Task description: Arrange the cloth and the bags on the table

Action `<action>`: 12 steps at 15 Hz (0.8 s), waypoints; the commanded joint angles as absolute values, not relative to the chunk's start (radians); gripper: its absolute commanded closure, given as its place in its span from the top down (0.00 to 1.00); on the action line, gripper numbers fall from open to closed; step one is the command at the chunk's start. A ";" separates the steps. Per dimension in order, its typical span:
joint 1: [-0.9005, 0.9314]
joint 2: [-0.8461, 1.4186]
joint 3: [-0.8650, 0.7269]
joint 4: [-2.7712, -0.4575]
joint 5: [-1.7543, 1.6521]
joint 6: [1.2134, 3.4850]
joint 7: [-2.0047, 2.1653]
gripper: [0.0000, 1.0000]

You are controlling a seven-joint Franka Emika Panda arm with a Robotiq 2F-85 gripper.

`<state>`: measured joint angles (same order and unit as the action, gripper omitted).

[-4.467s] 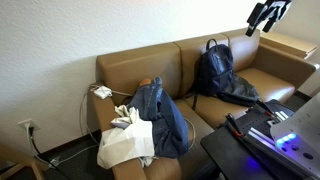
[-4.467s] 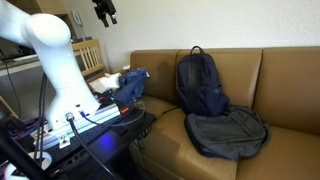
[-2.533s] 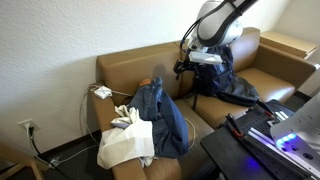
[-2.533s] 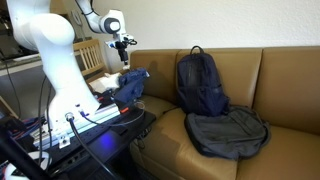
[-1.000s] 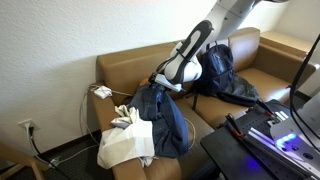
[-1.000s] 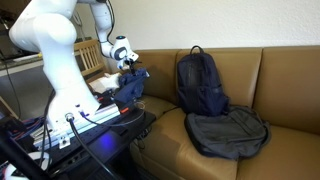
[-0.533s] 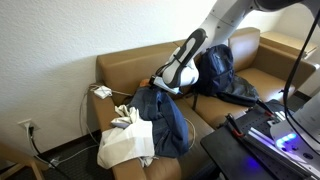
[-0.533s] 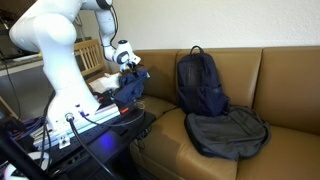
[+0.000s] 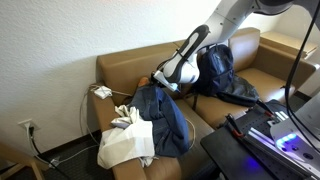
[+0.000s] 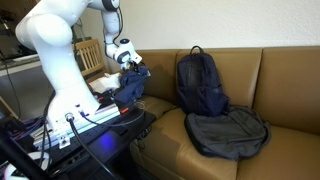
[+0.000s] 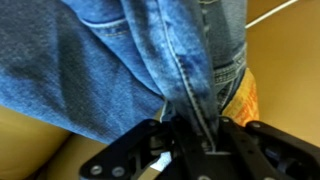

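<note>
The cloth [image 9: 162, 118], a dark blue denim garment, is draped over the sofa seat at the armrest end; it also shows in an exterior view [image 10: 129, 91]. My gripper [image 9: 160, 82] sits at its top edge. In the wrist view a denim seam fold [image 11: 190, 95] runs down between the black fingers, and the gripper [image 11: 195, 142] is shut on it. The white tote [image 9: 125, 143] lies against the cloth's lower end. A navy blue backpack [image 9: 213, 66] stands upright against the sofa back [image 10: 200, 85]. A second dark bag [image 10: 228, 132] lies flat on the seat.
Everything rests on a tan leather sofa [image 9: 125, 68]. A wall socket with cables [image 9: 27, 128] is beside the armrest. The robot's base stand, lit blue [image 9: 275, 138], is at the front. A wooden chair [image 10: 88, 55] is behind the arm.
Over the last second the gripper dropped slightly onto the top of the cloth and its jaws closed on the denim fold. The bags have not moved.
</note>
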<state>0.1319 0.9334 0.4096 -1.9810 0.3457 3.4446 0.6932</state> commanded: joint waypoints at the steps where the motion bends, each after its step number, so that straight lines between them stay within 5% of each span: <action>1: -0.080 0.828 0.577 -2.021 0.305 3.483 0.715 0.00; 10: -0.463 0.468 0.802 -2.105 0.222 3.464 0.835 0.03; 12: -0.399 0.528 0.749 -2.030 0.246 3.453 0.816 0.10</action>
<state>-0.4004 0.5270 0.7501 -2.0314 0.2453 3.4525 0.8162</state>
